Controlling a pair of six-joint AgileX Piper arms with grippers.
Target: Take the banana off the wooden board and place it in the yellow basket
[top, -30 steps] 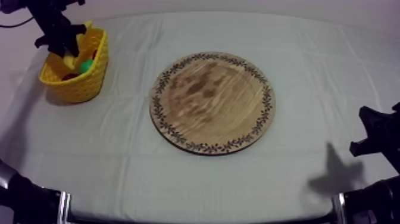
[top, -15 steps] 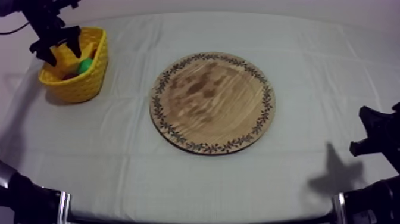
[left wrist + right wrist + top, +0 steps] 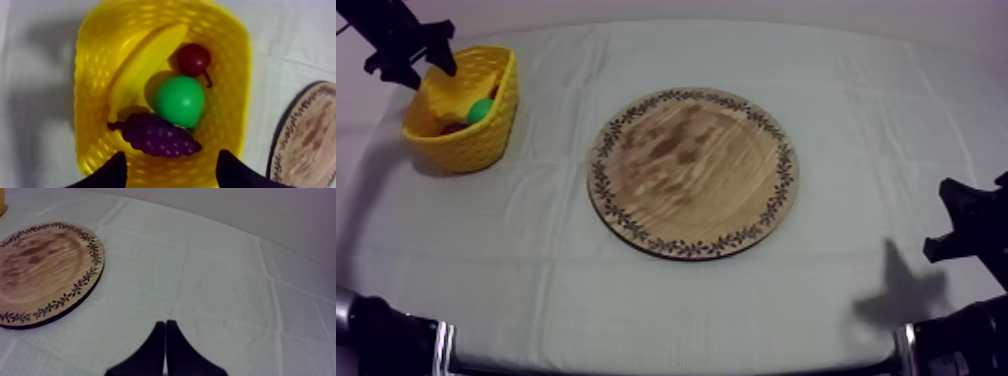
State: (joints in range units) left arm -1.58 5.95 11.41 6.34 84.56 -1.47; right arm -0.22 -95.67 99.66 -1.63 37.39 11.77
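Left gripper (image 3: 171,155) has lifted off the yellow basket (image 3: 86,105), spread empty; banana (image 3: 144,62) inside; right gripper (image 3: 165,324) closed.

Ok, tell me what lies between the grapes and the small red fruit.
The green pear, in the left wrist view, inside the yellow basket beside the banana.

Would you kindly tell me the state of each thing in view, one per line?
banana: lying in the basket, along its wall
basket: upright, holding four fruits
pear: in the basket, beside the banana
grapes: in the basket, against the pear
red fruit: in the basket
board: flat, bare
left pincer: open, above the basket
right pincer: shut, over the cloth
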